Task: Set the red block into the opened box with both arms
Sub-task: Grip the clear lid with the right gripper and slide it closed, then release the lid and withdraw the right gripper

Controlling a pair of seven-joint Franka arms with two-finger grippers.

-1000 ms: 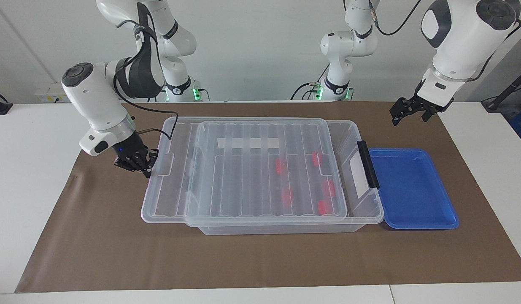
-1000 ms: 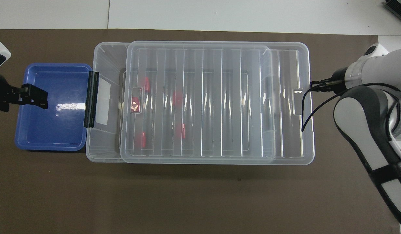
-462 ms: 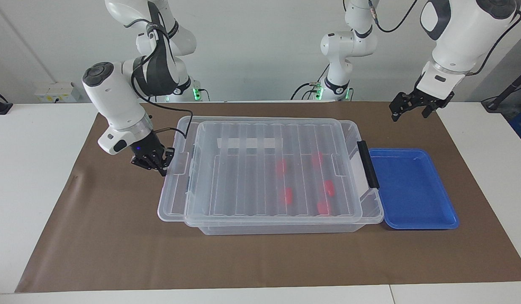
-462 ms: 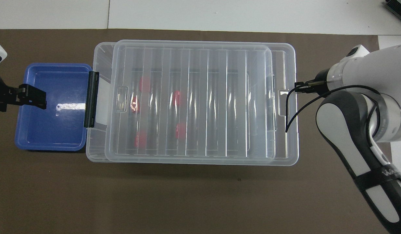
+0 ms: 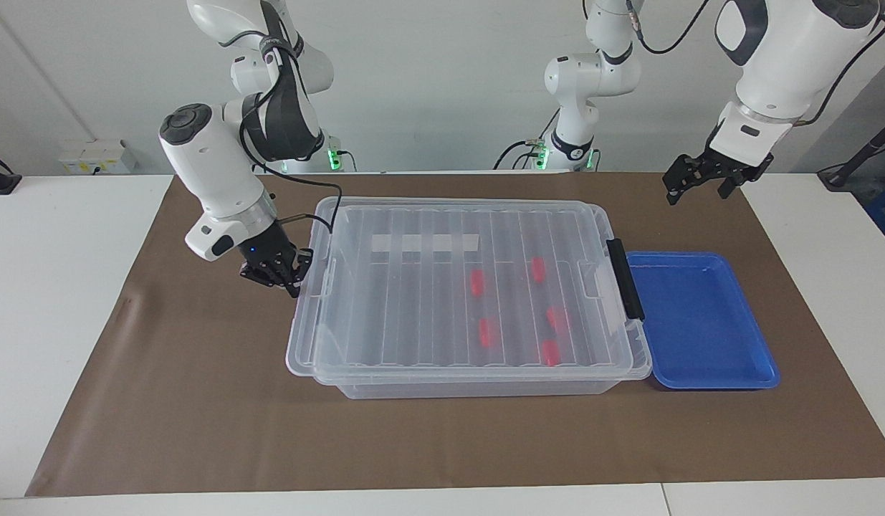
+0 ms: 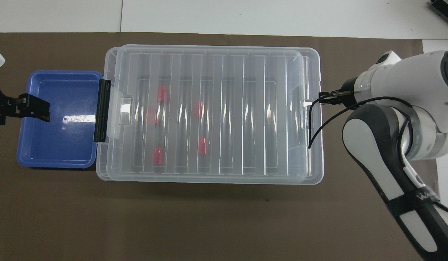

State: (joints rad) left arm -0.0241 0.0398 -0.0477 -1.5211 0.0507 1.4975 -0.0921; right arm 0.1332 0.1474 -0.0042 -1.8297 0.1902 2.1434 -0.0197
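Five red blocks (image 5: 476, 282) blur beneath the box's (image 5: 485, 383) ribbed lid (image 5: 428, 287) at frame centre. The right gripper (image 5: 293, 276) is clenched at the lid's edge; the left gripper (image 5: 700, 183), upper right, hangs released above one blue tray (image 5: 700, 319).

Clear ribbed lid (image 5: 442, 287) over red blocks (image 5: 476, 282); blue tray (image 5: 729, 358); brown mat (image 5: 198, 416).

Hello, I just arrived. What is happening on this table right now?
The right end effector, shut, is at the end of the clear lid toward the right arm's side and has slid it across the box; a moment ago the lid overhung that end, now it covers the box almost fully. Five red blocks lie inside, under the lid. The left end effector waits open, above the mat near the blue tray.
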